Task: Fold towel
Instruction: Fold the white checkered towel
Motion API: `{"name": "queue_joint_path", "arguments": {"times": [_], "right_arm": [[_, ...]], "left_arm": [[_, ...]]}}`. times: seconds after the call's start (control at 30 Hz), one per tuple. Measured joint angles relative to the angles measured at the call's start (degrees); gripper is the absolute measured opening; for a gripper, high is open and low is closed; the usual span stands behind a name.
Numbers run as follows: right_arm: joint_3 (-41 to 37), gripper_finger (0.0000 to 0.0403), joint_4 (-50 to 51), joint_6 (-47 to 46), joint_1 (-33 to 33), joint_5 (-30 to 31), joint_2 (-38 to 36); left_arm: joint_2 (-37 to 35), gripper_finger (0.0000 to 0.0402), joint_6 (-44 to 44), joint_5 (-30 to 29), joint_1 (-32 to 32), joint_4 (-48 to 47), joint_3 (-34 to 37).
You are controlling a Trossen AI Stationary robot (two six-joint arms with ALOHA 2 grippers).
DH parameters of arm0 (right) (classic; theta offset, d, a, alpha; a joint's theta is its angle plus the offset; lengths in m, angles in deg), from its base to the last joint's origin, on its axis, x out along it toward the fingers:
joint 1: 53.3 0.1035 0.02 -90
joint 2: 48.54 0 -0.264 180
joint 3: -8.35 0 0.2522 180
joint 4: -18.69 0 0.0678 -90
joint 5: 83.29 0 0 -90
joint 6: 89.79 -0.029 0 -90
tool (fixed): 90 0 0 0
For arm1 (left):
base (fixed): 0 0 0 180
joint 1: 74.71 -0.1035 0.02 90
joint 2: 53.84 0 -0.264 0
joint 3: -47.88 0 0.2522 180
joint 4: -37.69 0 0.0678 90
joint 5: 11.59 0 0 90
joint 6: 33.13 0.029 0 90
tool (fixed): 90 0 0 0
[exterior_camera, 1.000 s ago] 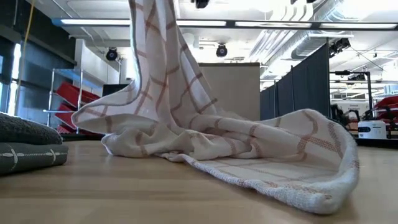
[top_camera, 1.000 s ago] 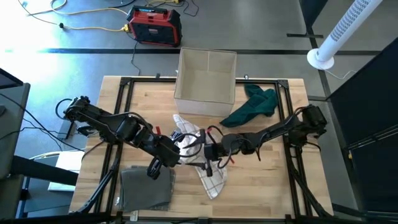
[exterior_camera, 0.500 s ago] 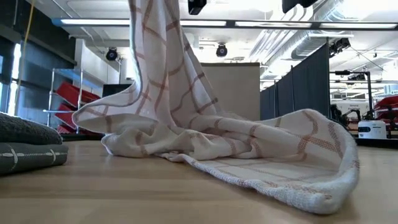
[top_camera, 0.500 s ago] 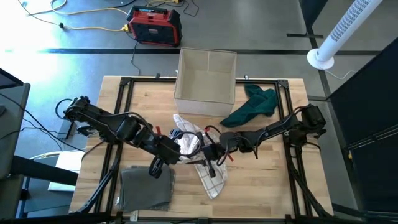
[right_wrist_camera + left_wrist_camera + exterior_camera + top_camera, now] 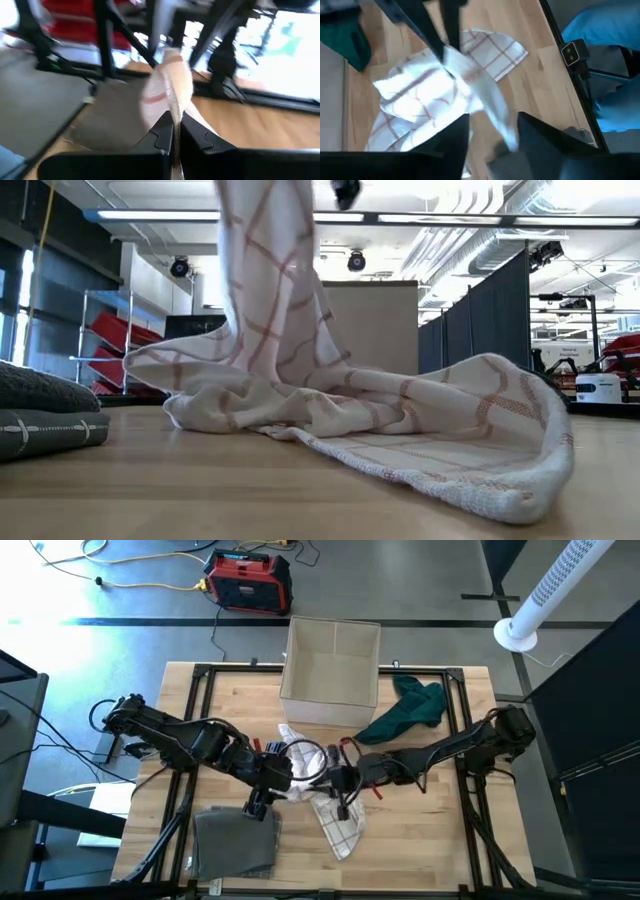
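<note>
Towel [image 5: 335, 820], white with red check, lies rumpled on the wooden table [image 5: 420, 840] in front of the open cardboard box [image 5: 332, 672], one part pulled up off the surface; the low view shows that part rising out of frame while the rest trails flat on the wood. Right gripper [image 5: 176, 134], just in front of the box over the towel, is closed, cloth pinched between its fingers. Left gripper [image 5: 492, 131], beside it on the box's left-front side, has fingers spread apart, towel below them, nothing held. Green cloth [image 5: 408, 708] sits right of the box; folded grey towel [image 5: 236, 840] lies at the table's front-left, well clear of the box.
</note>
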Motion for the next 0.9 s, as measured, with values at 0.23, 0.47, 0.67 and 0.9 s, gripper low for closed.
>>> {"name": "queue_joint_path", "arguments": {"times": [0.23,0.47,0.67,0.9], "right_arm": [[0.0,0.0000,25.9,-16.4,6.0,20.8,-10.4],[0.0,0.0000,58.6,-48.8,14.1,39.8,-16.6],[0.0,0.0000,77.4,-73.7,19.4,42.8,-15.4],[0.0,0.0000,86.7,-81.4,22.8,34.3,-15.1]], "left_arm": [[-0.1,0.0198,-5.3,-13.6,2.0,-11.1,1.9],[-0.3,0.0198,-7.3,-17.8,3.0,-7.3,10.8],[-0.3,0.0198,-6.2,-17.8,3.2,7.3,23.0],[-0.3,0.0198,-3.9,-12.6,2.3,28.2,31.2]]}}
